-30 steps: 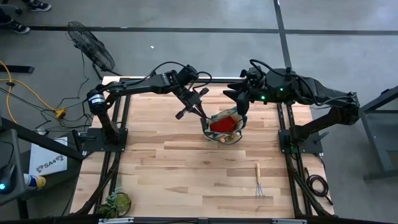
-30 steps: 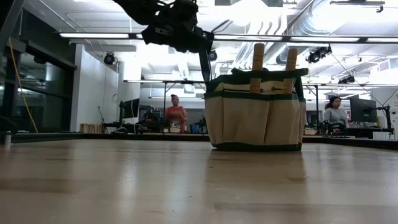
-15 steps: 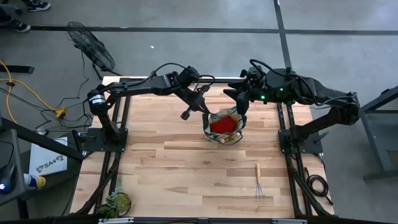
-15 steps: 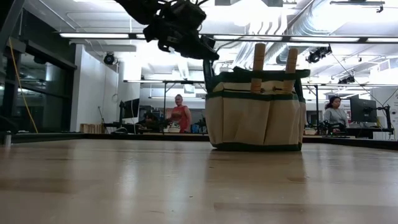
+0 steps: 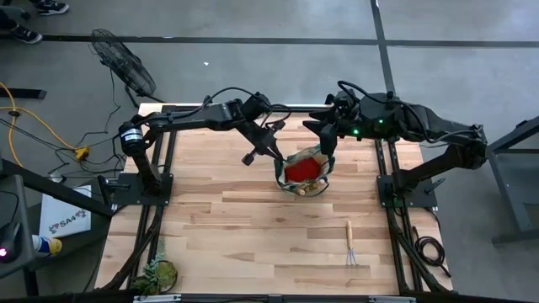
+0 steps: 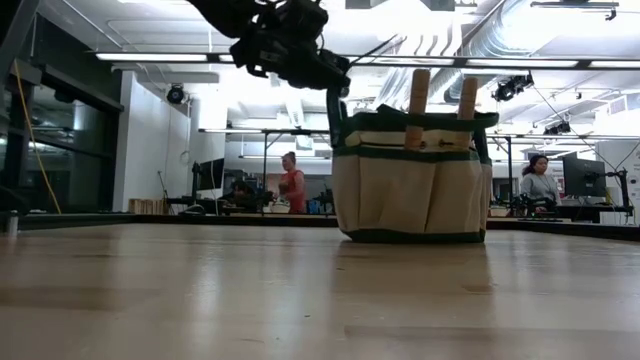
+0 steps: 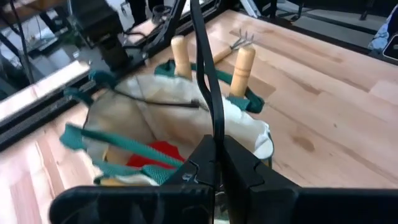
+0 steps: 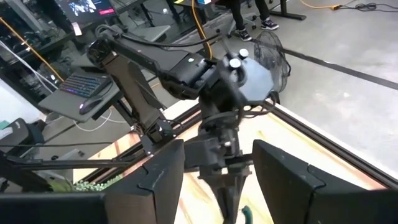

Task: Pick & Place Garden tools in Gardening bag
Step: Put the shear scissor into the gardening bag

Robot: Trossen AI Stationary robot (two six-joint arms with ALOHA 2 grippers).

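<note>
The tan gardening bag (image 5: 303, 171) with green trim stands on the table, and it also shows in the low view (image 6: 410, 180). Two wooden handles (image 6: 418, 92) stick up out of it, and a red cloth (image 7: 155, 152) lies inside. My left gripper (image 5: 269, 147) is shut just left of the bag's rim. My right gripper (image 5: 325, 139) hangs open over the bag's far right rim. A wooden-handled hand rake (image 5: 351, 244) lies flat on the table near the right front. My left gripper has its two fingers closed together. A dark cable reaches out past the fingertips over the bag's mouth. In the low view the gripper (image 6: 330, 105) shows above the bag's left rim, clear of the table.
A leafy plant clump (image 5: 157, 273) sits at the table's near left corner. The arm frames (image 5: 143, 181) stand along the left and right edges. People sit and stand in the room beyond the table (image 6: 293, 185).
My left gripper has moved a little toward the bag and has turned at the wrist. It stays by the bag's left rim. The right gripper has kept still.
</note>
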